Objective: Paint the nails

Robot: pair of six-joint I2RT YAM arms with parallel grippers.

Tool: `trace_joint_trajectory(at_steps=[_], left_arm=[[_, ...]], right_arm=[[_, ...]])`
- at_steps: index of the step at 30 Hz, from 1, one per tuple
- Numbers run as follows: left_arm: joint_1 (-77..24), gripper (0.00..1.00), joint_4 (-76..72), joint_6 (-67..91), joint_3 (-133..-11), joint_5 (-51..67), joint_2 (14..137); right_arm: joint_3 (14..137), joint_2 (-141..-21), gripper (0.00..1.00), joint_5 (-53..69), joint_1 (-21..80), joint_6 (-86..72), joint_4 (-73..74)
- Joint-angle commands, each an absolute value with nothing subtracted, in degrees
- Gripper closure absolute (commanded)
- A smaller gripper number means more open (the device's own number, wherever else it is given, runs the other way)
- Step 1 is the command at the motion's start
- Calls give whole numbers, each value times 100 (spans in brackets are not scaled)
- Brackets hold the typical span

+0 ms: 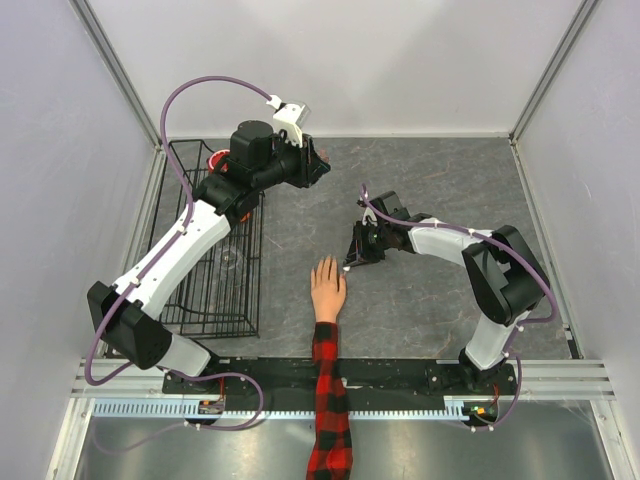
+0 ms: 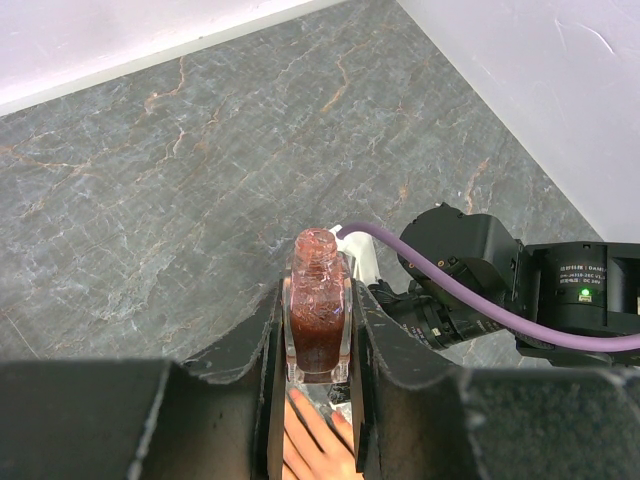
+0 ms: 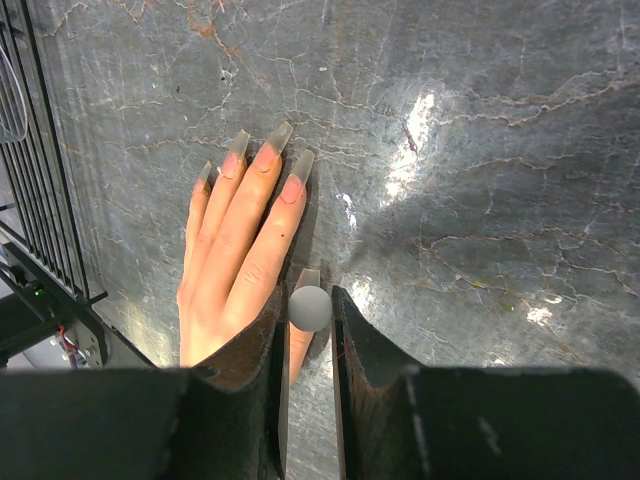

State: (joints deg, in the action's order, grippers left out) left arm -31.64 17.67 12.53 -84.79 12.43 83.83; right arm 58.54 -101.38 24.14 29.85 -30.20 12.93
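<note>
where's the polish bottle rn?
Left wrist view: nail polish bottle clamped in the left gripper, held up over the far middle of the table, right of the wire rack.

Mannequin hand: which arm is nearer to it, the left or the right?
Right. The right arm reaches just beside the mannequin hand, on its thumb side, jaws gripping a small grey cap. The left arm holds a polish bottle farther up the table, beyond the fingertips.

The peach, plaid-sleeved mannequin hand (image 1: 327, 290) lies flat on the grey stone surface (image 1: 420, 180), black wire rack (image 1: 256, 280) to its left.
</note>
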Motion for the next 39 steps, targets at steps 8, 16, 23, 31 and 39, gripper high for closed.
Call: trace_joint_trajectory(at_steps=[8,16,23,31,39], left_arm=[[-3182,98,1731,1336,-8763,1336,8385],[-3182,98,1749,1336,-8780,1336,8385],[-3182,98,1749,1336,-8780,1318,8393],[-3182,98,1740,1310,-8789,1318,8411],[-3182,98,1767,1301,-8807,1327,8420]], right_arm=[[5924,-10213,100,2514,2988,-3059,976],[5968,-10283,100,2540,2971,-3076,940],[6020,-10327,100,2531,2962,-3076,958],[6091,-10415,100,2628,2962,-3050,923],[6108,-10389,100,2663,2962,-3032,861]])
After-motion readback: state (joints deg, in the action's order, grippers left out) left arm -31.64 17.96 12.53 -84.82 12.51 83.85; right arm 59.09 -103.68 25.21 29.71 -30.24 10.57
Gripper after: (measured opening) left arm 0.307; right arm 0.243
